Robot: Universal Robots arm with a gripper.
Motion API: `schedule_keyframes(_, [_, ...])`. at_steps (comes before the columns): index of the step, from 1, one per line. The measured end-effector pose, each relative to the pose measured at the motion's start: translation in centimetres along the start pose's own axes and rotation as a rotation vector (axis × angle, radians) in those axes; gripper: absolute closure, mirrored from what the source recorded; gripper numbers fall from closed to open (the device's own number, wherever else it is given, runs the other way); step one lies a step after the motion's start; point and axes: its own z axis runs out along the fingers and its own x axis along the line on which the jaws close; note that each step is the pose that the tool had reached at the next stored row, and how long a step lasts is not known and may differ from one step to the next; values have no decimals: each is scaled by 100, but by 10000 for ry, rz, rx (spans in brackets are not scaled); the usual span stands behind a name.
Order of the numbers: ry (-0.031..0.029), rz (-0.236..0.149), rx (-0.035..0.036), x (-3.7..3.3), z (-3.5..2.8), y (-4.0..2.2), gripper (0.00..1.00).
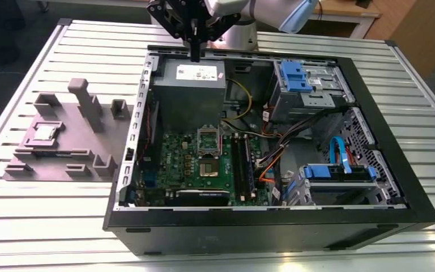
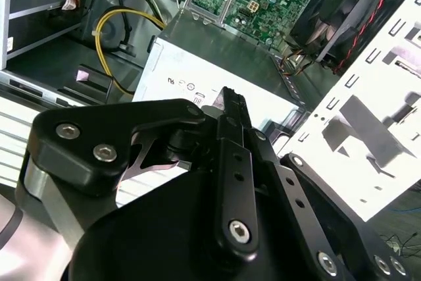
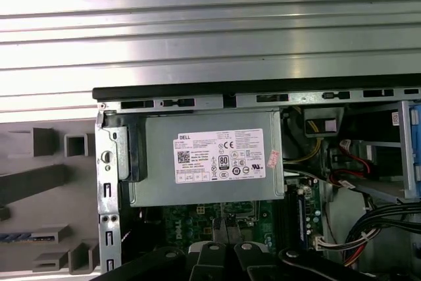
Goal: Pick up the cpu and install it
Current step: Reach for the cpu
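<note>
Pick-up looks unstarted: the empty pincer, pressed together, hangs over the power supply, well apart from the cpu in its grey holder, so grasping calls for spreading.

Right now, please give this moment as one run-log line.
end effector: shut, empty, above power supply | cpu: resting in grey holder beside the case | install: not done

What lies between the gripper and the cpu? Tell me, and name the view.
In the exterior view, the case's side wall and the grey fixture's tall post stand between the gripper and the cpu.
</note>
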Motion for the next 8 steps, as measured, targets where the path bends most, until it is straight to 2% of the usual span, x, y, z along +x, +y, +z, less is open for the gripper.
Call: schedule_keyframes(8, [0, -1, 0, 25, -1, -2, 90])
